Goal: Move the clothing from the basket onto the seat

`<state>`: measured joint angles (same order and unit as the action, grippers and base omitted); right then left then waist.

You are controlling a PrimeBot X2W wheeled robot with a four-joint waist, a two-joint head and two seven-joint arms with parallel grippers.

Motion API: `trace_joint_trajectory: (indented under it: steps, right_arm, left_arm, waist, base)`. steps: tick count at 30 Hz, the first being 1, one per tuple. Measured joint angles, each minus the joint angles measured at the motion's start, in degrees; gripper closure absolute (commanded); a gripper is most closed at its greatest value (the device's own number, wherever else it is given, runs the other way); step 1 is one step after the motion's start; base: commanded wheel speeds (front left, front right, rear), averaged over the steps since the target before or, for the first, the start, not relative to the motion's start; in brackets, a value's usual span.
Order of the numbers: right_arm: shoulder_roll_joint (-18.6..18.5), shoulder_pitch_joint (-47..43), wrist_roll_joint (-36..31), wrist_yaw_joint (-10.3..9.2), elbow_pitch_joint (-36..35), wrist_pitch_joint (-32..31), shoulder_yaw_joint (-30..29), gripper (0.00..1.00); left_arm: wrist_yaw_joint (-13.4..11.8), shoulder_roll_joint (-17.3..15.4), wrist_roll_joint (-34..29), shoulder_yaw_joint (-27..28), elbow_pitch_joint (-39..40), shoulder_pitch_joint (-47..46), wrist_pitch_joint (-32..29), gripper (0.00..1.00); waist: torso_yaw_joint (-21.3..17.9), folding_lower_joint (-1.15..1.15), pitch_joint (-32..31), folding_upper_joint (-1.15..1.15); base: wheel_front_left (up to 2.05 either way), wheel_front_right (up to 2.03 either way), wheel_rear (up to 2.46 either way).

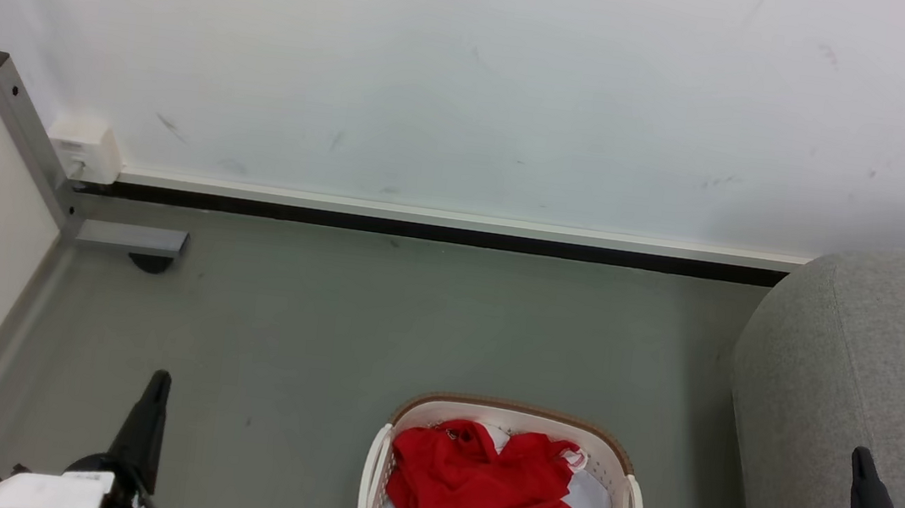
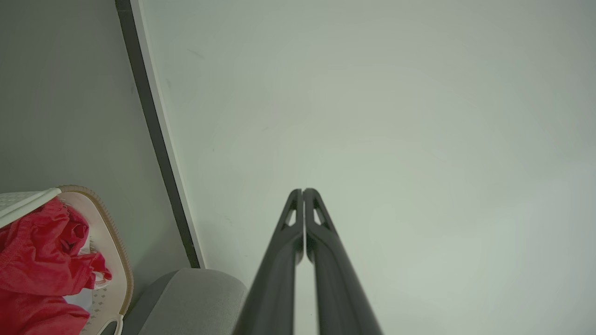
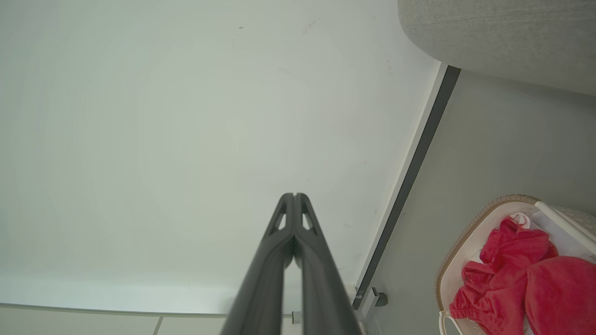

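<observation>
I read no text, number or brand. White trim on the clothing (image 1: 494, 489), white wall box (image 1: 84, 146): nothing legible.

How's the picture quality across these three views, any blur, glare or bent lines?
Head view: even soft light, no glare, the clothing in the basket sharp. Left wrist view: the left gripper goes soft toward the bottom edge, and the baseboard bows slightly from the wide lens. Right wrist view: the right gripper blurs the same way near the lens.
</observation>
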<state>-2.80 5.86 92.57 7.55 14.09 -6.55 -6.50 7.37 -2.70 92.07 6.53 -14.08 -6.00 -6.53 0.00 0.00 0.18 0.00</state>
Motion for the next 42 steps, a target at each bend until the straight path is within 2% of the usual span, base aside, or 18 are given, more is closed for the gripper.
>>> trace_joint_trajectory:
  steps: [31,32,37,42]
  right_arm:
    - [0.0,0.0,0.0,0.00,0.0,0.0,0.0,1.00]
    - [0.0,-0.1,0.0,0.00,0.1,0.0,0.0,0.00]
    - [0.9,-2.1,0.0,-0.01,2.3,0.1,0.4,0.00]
    - [0.9,-2.5,0.0,-0.01,1.5,1.5,1.7,0.00]
  left_arm:
    - [0.0,0.0,0.0,0.0,0.0,0.0,0.0,1.00]
    - [0.0,0.0,0.0,0.0,-0.1,0.1,0.0,0.00]
    - [-0.3,0.7,0.0,-0.2,-2.4,2.0,0.1,0.00]
    - [-0.3,0.8,0.0,-1.1,-2.4,2.1,1.6,0.00]
  waist:
    - [0.0,0.00,0.0,0.00]
    - [0.0,0.00,0.0,0.00]
    - [0.0,0.00,0.0,0.00]
    - [0.0,0.00,0.0,0.00]
  base:
    - [0.00,0.00,0.00]
    - [0.00,0.00,0.00]
    - [0.00,0.00,0.00]
    - [0.00,0.00,0.00]
